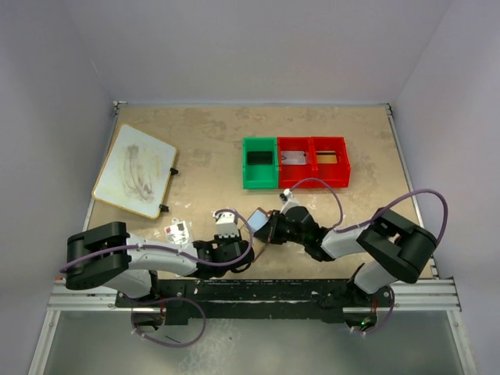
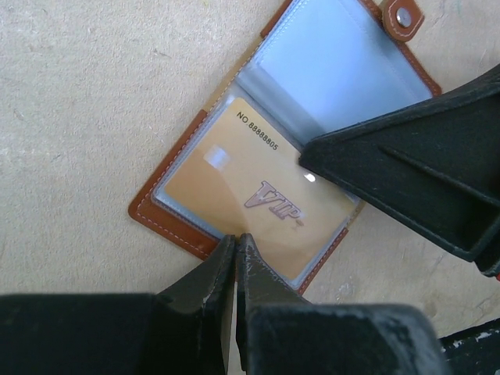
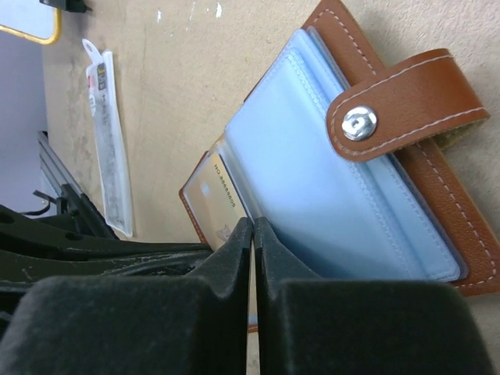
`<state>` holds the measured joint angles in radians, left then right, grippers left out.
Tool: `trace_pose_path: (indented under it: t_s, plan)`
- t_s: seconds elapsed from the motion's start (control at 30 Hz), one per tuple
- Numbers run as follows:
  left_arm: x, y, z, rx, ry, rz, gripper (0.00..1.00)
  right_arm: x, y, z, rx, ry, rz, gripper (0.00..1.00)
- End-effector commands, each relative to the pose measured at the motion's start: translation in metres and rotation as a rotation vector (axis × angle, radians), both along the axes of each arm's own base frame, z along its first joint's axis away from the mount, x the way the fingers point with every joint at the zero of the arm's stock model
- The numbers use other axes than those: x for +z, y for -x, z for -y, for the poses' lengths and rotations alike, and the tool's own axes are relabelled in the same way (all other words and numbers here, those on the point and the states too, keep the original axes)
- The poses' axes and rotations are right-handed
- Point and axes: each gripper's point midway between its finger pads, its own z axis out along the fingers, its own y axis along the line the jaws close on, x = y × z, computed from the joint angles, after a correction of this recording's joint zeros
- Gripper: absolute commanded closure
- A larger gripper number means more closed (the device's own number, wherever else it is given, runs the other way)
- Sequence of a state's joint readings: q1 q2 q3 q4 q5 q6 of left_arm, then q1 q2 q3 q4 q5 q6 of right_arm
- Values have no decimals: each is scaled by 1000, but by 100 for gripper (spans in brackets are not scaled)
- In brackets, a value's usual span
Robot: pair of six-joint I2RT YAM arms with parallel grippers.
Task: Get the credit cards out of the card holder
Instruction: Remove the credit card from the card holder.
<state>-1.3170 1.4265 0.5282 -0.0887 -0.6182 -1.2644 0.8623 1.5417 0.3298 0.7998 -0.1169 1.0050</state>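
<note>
Card holder (image 2: 336, 70) holds golden card (image 2: 250, 180) (VIP)

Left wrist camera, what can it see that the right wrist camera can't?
Only the left wrist view shows the flat face of the golden card, with VIP written on it. Only the right wrist view shows the clear packet with a red mark and a corner of the yellow-edged board. Both show the open brown card holder, its bluish pockets, its snap tab and the tan table.
</note>
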Motion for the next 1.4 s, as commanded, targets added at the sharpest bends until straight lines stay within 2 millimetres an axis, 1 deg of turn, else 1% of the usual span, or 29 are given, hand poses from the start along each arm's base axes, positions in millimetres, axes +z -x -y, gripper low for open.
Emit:
trace_pose_path:
  t_s: [0.0, 0.17, 0.37, 0.5, 0.53, 0.57, 0.6, 0.7, 0.8, 0.93, 1.0, 1.1, 1.2, 1.3, 1.37]
  plan:
    - [-44, 31, -40, -49, -189, -153, 100, 9, 42, -11, 174, -25, -45, 100]
    - [-43, 30, -41, -52, -207, -149, 100, 17, 40, -3, 135, -16, -34, 100]
    - [-44, 30, -42, -53, -215, -148, 100, 19, 33, 15, 54, 8, -28, 100]
    - [-43, 29, -41, -59, -218, -146, 100, 20, 33, 23, 31, 0, -29, 100]
    - [-43, 29, -41, -60, -218, -146, 100, 19, 33, 24, 33, 0, -34, 95]
    - [-43, 29, -41, -62, -219, -145, 100, 18, 35, 24, 42, 2, -40, 85]
    - [-42, 29, -40, -63, -217, -144, 100, 17, 36, 23, 55, 0, -40, 79]
    - [-42, 29, -40, -65, -219, -144, 100, 14, 38, 21, 73, 9, -50, 72]
    - [-42, 29, -39, -64, -220, -144, 100, 15, 38, 18, 82, 0, -54, 70]
    - [-42, 29, -39, -65, -221, -144, 100, 16, 37, 13, 103, 1, -51, 71]
    - [-41, 28, -39, -68, -226, -143, 100, 10, 34, 20, 68, 42, -60, 71]
    - [-39, 28, -40, -65, -231, -139, 100, 14, 33, 26, 22, 12, -49, 67]
    - [-40, 28, -45, -64, -247, -135, 100, 9, 29, 34, -10, 71, -59, 67]
    - [-40, 28, -47, -64, -260, -135, 100, 13, 30, 29, 6, 42, -51, 66]
    - [-40, 27, -45, -70, -253, -134, 100, 14, 31, 23, 34, 23, -54, 67]
